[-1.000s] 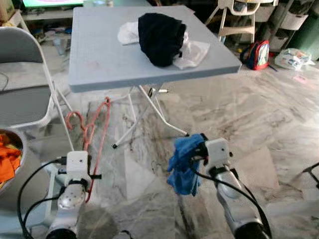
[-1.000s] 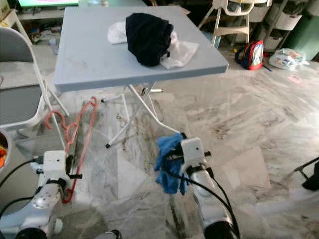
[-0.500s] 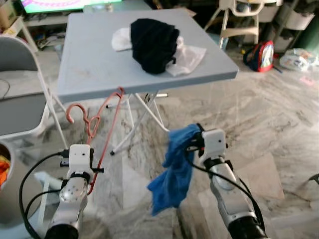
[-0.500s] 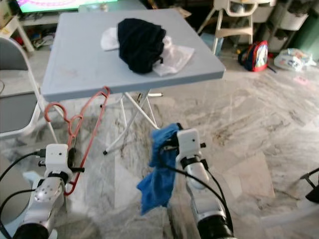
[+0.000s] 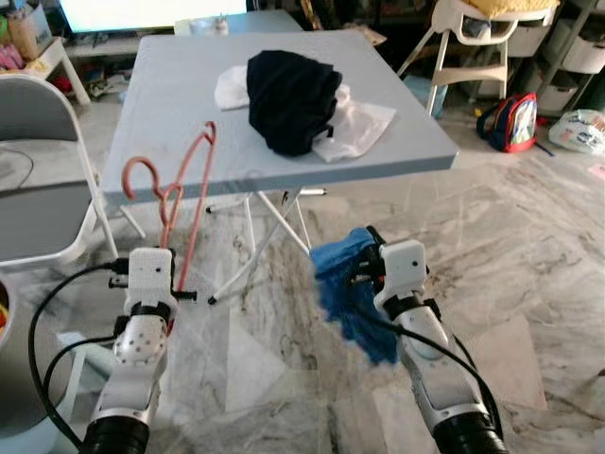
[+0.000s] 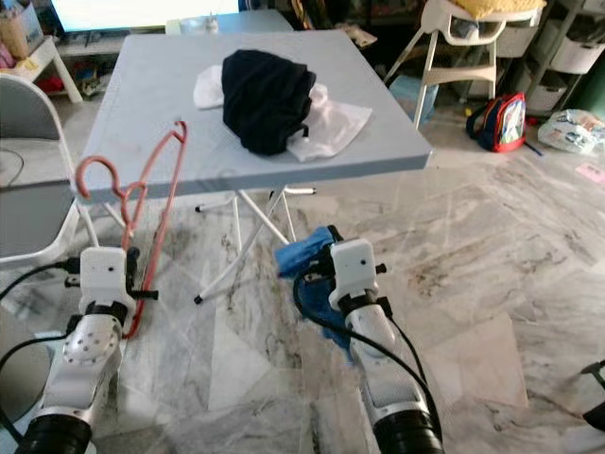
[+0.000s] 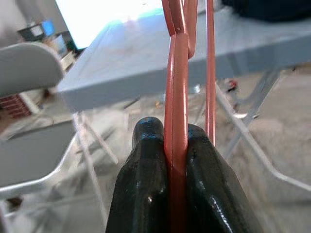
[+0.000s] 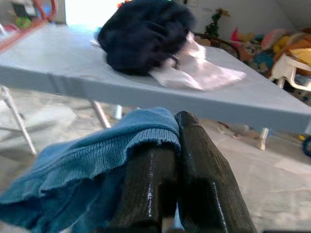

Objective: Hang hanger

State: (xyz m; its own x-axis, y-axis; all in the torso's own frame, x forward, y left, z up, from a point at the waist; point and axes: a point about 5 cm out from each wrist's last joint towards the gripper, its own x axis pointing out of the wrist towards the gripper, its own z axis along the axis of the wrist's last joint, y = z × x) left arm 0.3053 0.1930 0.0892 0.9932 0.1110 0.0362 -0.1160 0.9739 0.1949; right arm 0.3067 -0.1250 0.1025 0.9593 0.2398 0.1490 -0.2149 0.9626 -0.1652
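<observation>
Hanger (image 5: 184, 194) clamped upright in our left gripper (image 7: 176, 145) before the table (image 5: 170, 113) edge; right gripper (image 8: 177, 141) pinches a blue cloth (image 5: 348, 293). Nothing hung yet, no rail in sight.

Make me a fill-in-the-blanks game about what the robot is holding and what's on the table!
1. The left gripper has its jaws shut on a salmon-pink ____.
2. The right gripper has its jaws shut on a ____ cloth.
3. A black garment lies on the grey folding ____.
4. Under that black garment lies a ____ cloth.

Missing words: hanger; blue; table; white
</observation>
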